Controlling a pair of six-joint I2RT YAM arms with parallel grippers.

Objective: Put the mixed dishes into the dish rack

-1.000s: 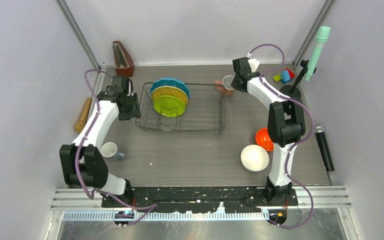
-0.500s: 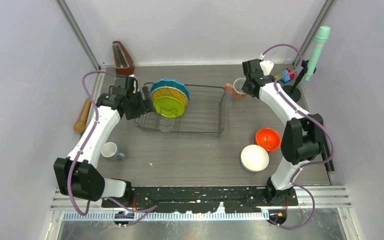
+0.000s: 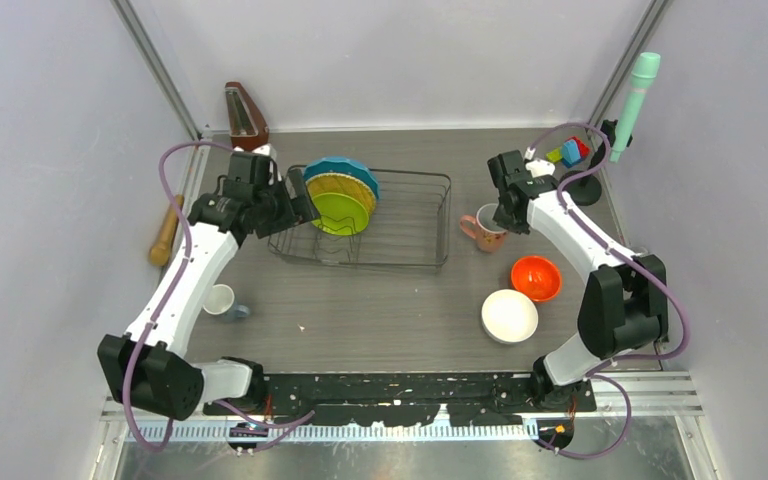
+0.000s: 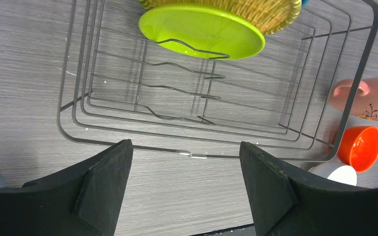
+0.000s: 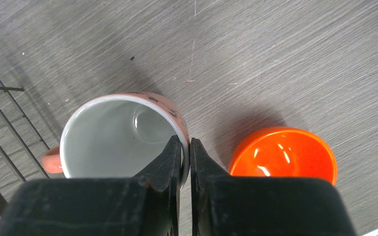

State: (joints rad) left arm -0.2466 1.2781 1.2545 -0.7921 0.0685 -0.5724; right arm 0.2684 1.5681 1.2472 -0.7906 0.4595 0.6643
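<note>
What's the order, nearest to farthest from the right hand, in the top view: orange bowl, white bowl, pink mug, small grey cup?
From the right hand:
1. pink mug, rim pinched in it.
2. orange bowl, close by on the right.
3. white bowl, just past the orange bowl.
4. small grey cup, far off on the left side.
</note>
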